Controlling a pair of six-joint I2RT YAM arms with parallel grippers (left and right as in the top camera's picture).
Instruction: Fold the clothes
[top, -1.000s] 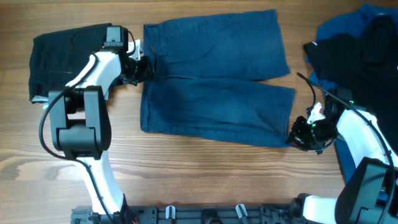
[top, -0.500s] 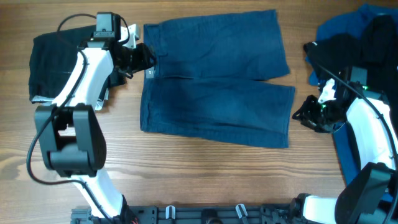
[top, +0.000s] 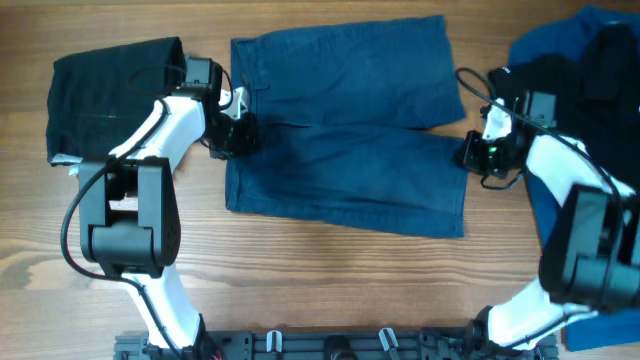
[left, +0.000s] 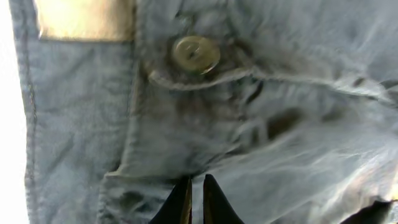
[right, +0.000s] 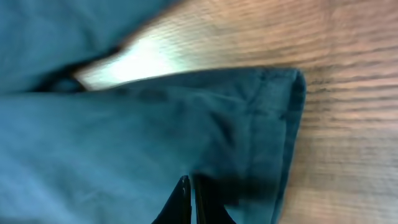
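The dark navy shorts (top: 350, 150) lie spread flat mid-table, waistband to the left, both legs pointing right. My left gripper (top: 237, 131) is at the waistband by the fly. In the left wrist view its fingers (left: 196, 190) are shut, tips on wrinkled fabric just below the metal button (left: 196, 53). My right gripper (top: 472, 155) is at the hem of the near leg. In the right wrist view its fingers (right: 189, 190) are shut just over the leg, with the hem edge (right: 292, 118) to the right. No fabric shows between either pair of fingers.
A folded black garment (top: 105, 95) lies at the far left. A heap of bright blue and black clothes (top: 580, 70) lies at the far right. Bare wooden table (top: 330, 280) runs along the front edge.
My left gripper moved down along the waistband to the fly. My right gripper moved from the near leg's lower hem corner up to its upper corner. The shorts have not shifted.
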